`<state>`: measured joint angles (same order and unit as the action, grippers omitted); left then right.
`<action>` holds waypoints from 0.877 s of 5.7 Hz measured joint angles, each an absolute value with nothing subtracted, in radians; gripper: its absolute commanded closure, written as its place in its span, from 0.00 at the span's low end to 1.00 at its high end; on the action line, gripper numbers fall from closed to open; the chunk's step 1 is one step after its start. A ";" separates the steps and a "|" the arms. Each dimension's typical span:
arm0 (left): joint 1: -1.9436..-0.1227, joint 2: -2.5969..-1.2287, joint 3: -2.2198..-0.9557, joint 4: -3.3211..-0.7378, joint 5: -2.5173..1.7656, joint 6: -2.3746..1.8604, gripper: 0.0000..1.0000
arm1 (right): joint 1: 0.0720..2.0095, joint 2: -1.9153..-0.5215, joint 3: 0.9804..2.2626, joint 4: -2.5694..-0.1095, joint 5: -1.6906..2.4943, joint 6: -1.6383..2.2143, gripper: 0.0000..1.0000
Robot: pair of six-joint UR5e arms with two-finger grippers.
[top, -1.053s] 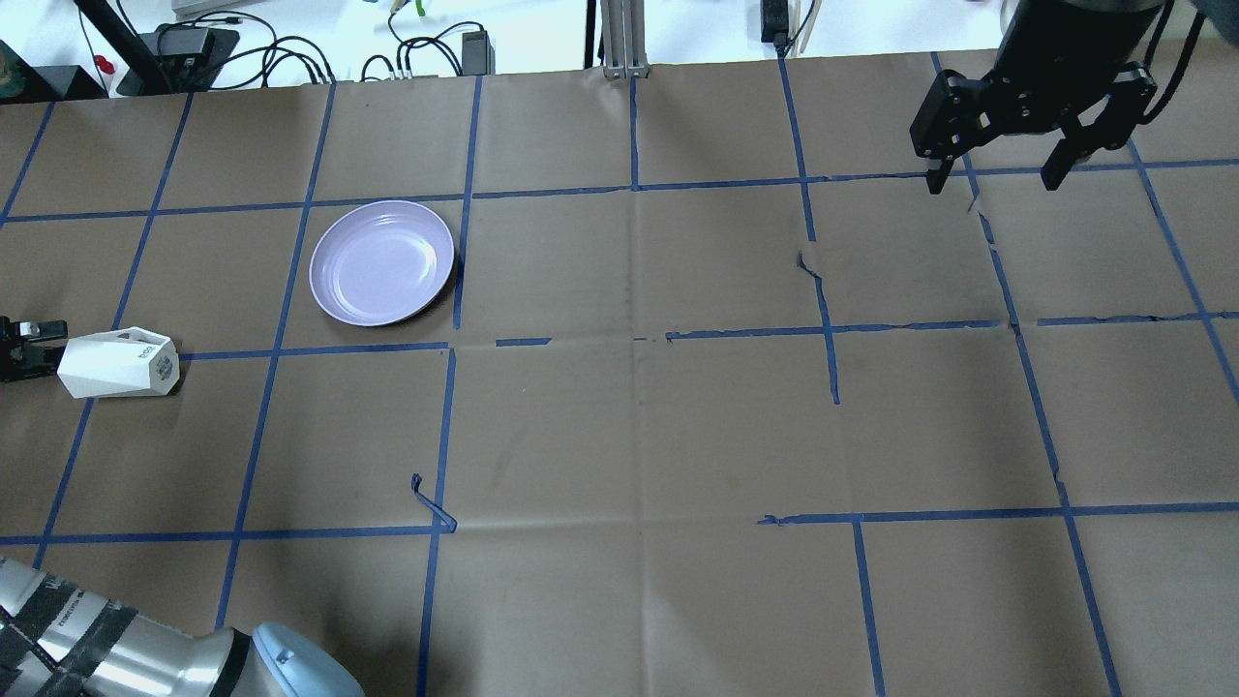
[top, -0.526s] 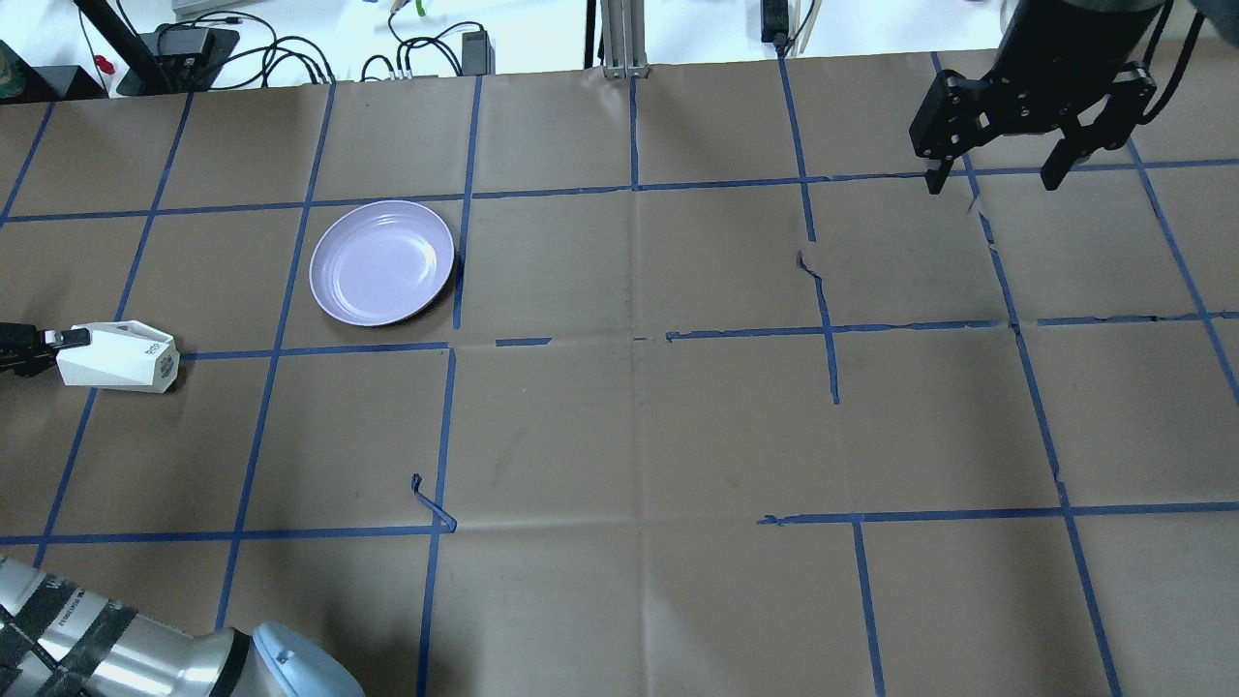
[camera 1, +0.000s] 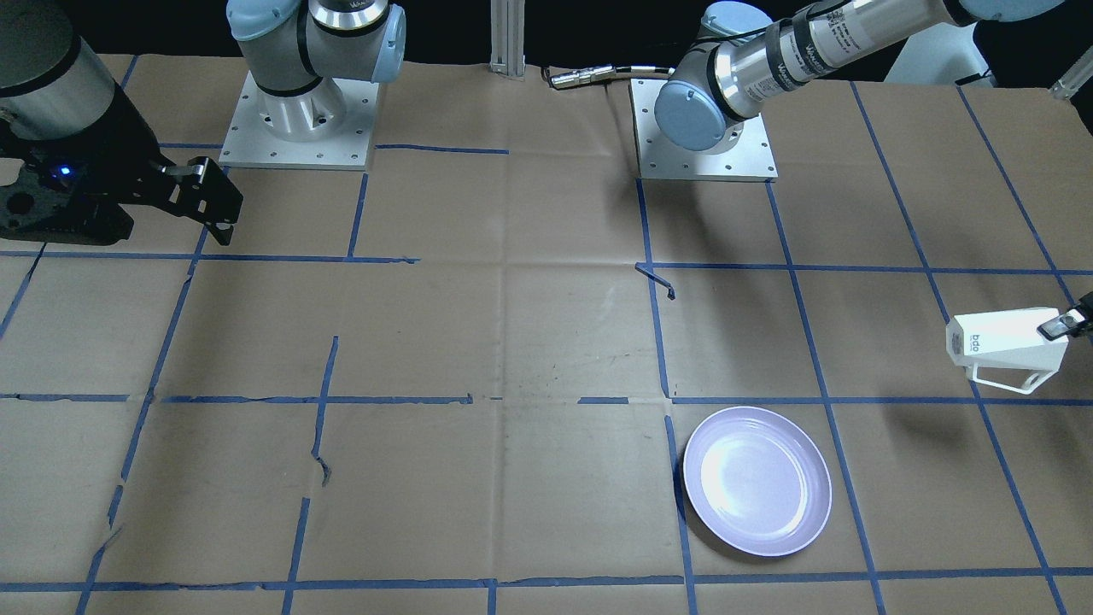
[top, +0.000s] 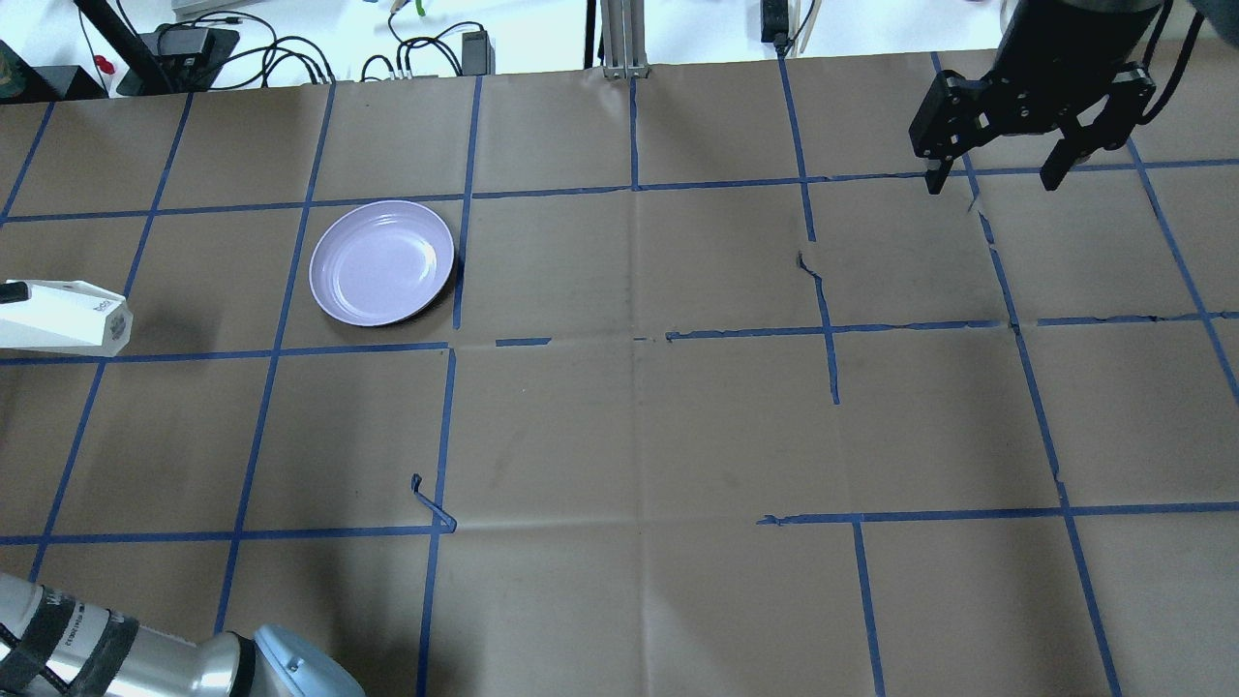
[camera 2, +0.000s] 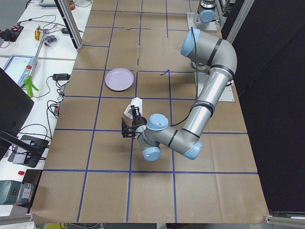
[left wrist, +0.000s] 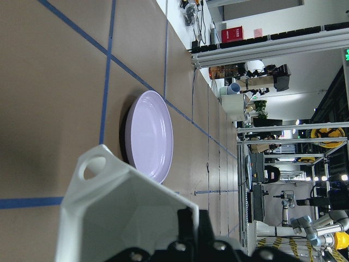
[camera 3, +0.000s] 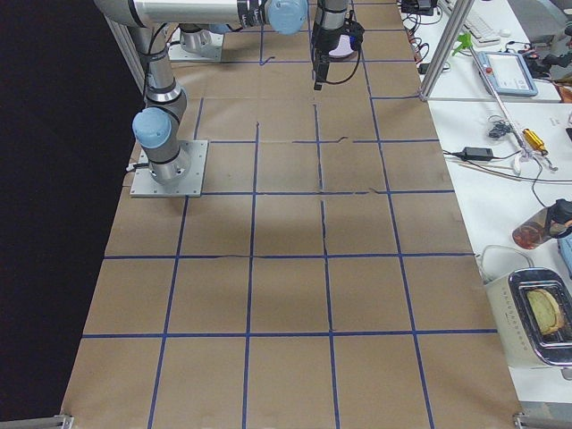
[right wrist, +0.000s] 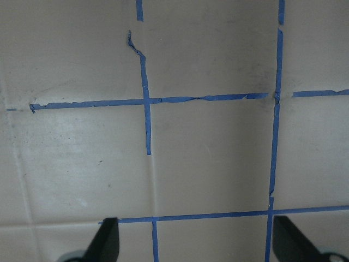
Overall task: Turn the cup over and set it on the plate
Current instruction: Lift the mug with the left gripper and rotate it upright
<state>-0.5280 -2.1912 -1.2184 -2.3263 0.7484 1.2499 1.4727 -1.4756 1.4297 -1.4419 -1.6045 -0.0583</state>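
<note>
A: Where's the cup (top: pixel 63 315)?
B: On its side, off the tabletop (top: pixel 629 436), left jaws clamped on its rim; plate (top: pixel 381 261) well apart
A: And the right jaws?
B: Spread apart, hanging above the tabletop's other end

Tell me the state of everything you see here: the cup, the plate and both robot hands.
cup: tipped on its side, held clear of the table.
plate: flat on the table, empty.
left hand: shut on the cup.
right hand: open, empty, above the table.
</note>
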 measured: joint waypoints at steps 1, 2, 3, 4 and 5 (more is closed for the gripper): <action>-0.548 -2.121 -1.218 -2.328 0.746 1.184 1.00 | 1.473 -1.476 1.430 -1.442 -1.605 -0.058 0.00; -0.588 -2.057 -1.220 -2.272 0.750 1.097 1.00 | 1.473 -1.476 1.430 -1.442 -1.605 -0.058 0.00; -0.666 -2.003 -1.223 -2.115 0.782 0.932 1.00 | 1.472 -1.476 1.430 -1.442 -1.605 -0.058 0.00; -0.782 -1.965 -1.224 -1.905 0.870 0.713 1.00 | 1.473 -1.476 1.430 -1.442 -1.605 -0.058 0.00; -0.920 -1.944 -1.224 -1.720 0.996 0.528 1.00 | 1.473 -1.476 1.430 -1.442 -1.605 -0.058 0.00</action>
